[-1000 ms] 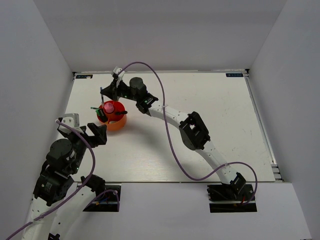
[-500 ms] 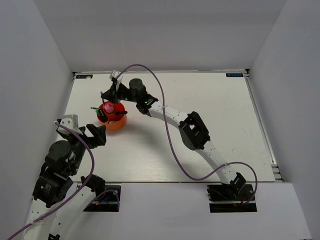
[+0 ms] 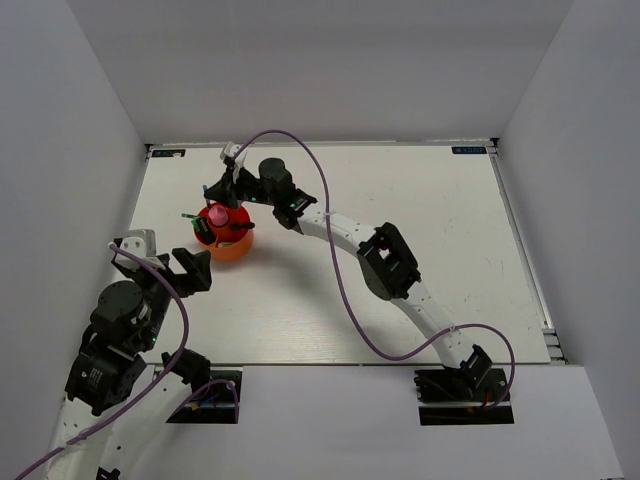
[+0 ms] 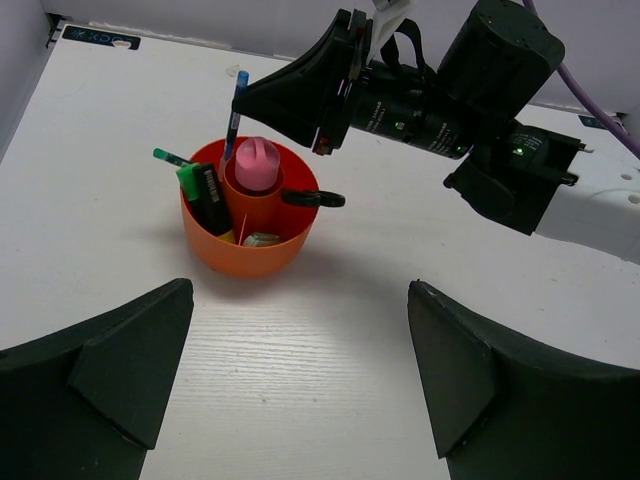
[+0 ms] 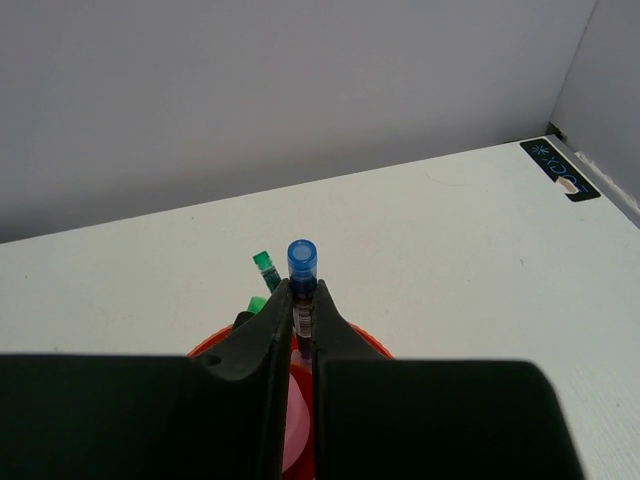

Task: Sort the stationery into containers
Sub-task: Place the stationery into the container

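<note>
Since a second ago the right pincer point(image 5: 302, 300) has slid a little toward the lower left of the top view, closer over the cup point(image 4: 245, 255), and the left arm has stayed almost still. Right fingers are clamped on a thin pen point(image 5: 302, 262), blue cap up and nearly upright. In the left wrist view its lower end reaches the cup's far rim, just beside the glue stick point(image 4: 257, 163), which stands pink cap up in the middle tube. A green highlighter point(image 4: 205, 190) leans in the left compartment, with a green-tipped pen point(image 4: 165, 157) poking out past the rim to the upper left. A black scissors handle point(image 4: 315, 199) sticks out over the right rim. The orange cup sits at centre left of the white counter point(image 3: 450, 220). Left pincer point(image 4: 300, 345) hangs near the cup on its lower-left side in the top view, fingers spread wide, holding nothing
</note>
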